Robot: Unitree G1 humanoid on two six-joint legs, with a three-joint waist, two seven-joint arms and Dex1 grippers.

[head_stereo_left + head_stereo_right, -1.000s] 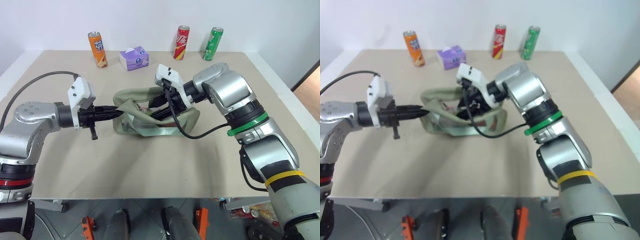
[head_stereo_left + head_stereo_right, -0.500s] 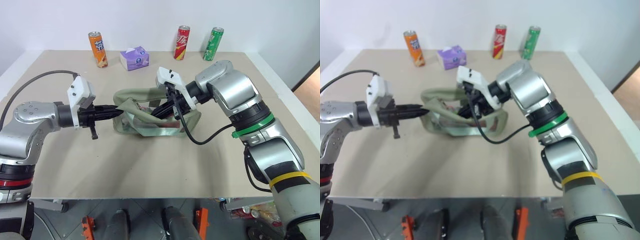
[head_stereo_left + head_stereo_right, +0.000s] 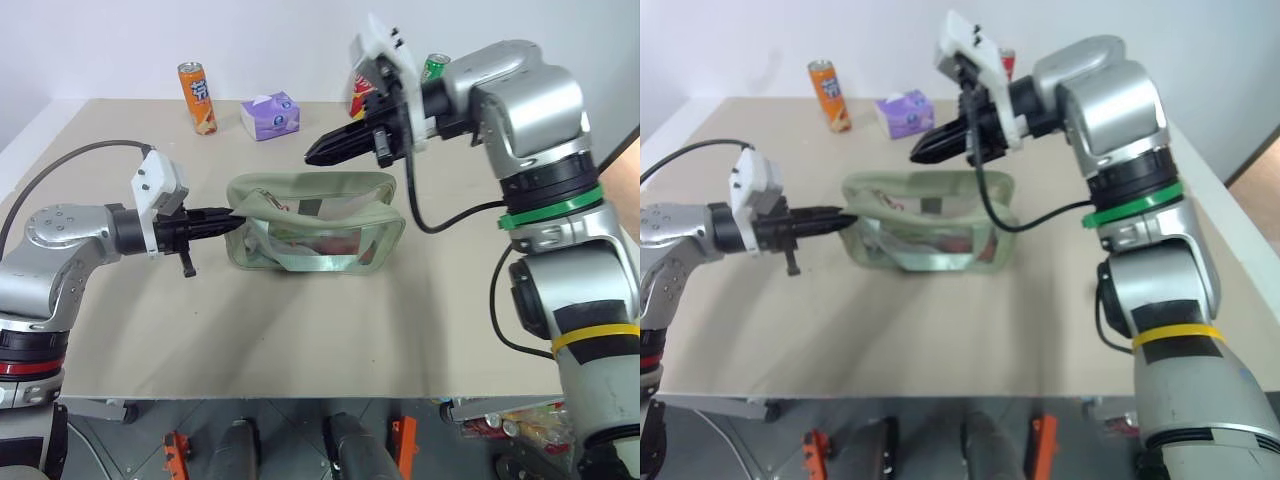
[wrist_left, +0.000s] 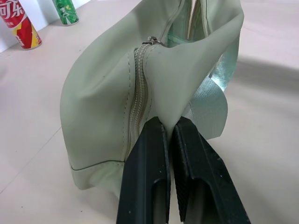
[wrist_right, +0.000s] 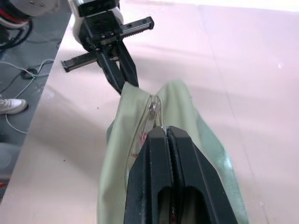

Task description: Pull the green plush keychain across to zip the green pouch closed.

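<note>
My left hand (image 3: 232,213) pinches the green pouch (image 3: 318,225) at its end on the worktop (image 3: 300,320); right hand (image 3: 312,156) clenched, empty, above it (reddish contents behind the clear window, unidentifiable).

An orange can (image 3: 196,97) stands upright near the far edge of the beige table (image 3: 300,330), toward its left side. Just right of it sits a purple tissue box (image 3: 269,115) with a white tissue poking from the top. Farther right, a red can (image 4: 19,25) and a green can (image 4: 65,11) stand upright, near each other but apart.
</note>
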